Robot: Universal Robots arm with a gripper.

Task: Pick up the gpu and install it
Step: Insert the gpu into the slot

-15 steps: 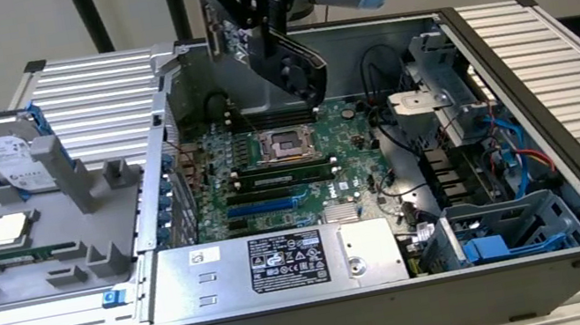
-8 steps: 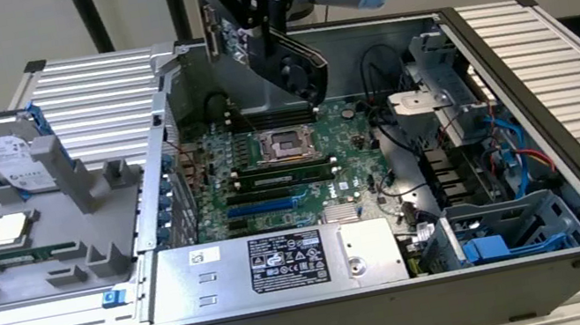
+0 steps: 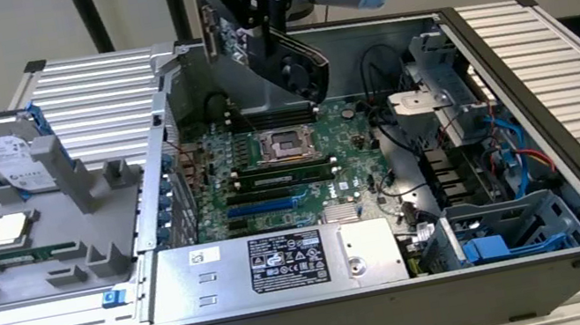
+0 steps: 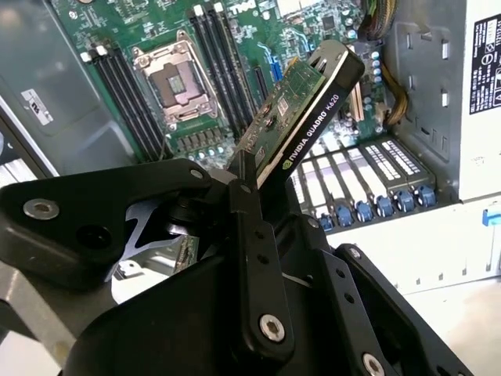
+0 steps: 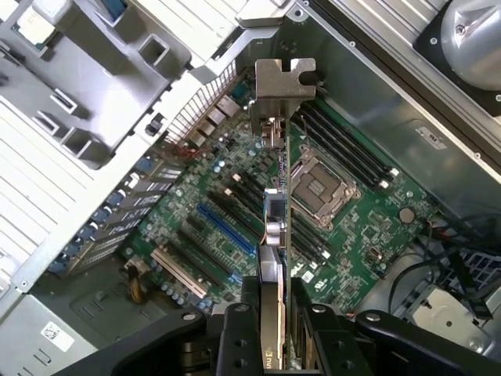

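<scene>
A ribbed metal table [image 3: 554,35] holds an open computer case [image 3: 389,315] lying on its side, with the green motherboard [image 3: 268,175] facing up. The gripper [image 3: 270,36] hangs over the far part of the case. Its fingers [image 4: 249,227] are closed tight on the middle of the gpu [image 3: 300,67]. The gpu is up in the air, well above the motherboard, touching nothing else.

To do this step well, I think the card should be kept straight, with its bottom edge over a long slot and its silver bracket [image 5: 282,82] toward the case's back wall. Going slow looks safest, as cables [image 3: 375,67] sit near.

The first wrist view looks along the card's thin edge to the blue slot [image 5: 227,231] below, though I cannot tell which slot it is over. The second wrist view shows the card's flat side. The exterior view shows how high it hangs, and a hard drive [image 3: 8,150] on the exterior view's left.
</scene>
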